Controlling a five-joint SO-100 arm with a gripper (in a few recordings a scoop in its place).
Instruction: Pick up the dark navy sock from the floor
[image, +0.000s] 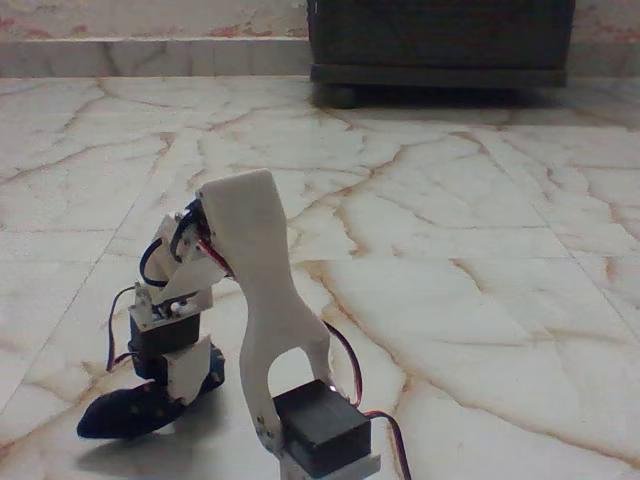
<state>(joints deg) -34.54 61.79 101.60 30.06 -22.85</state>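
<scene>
Reaching down at the lower left of the fixed view, the arm folds over itself so that its end effector holds the sock. The sock hangs just off the floor, dark navy against the cream marble, its toe end pointing left and its other end tucked under the white finger. That finger presses onto the fabric; the second finger is hidden behind it, but the end effector is pinching the sock, not merely resting on it. A dark cabinet stands well apart against the far wall.

By my reading, the grasp step is in hand: contact is made, the lift just begun. The next move calls for keeping a firm pinch on the cloth and rising further, watching that the limp sock does not slip free.
</scene>
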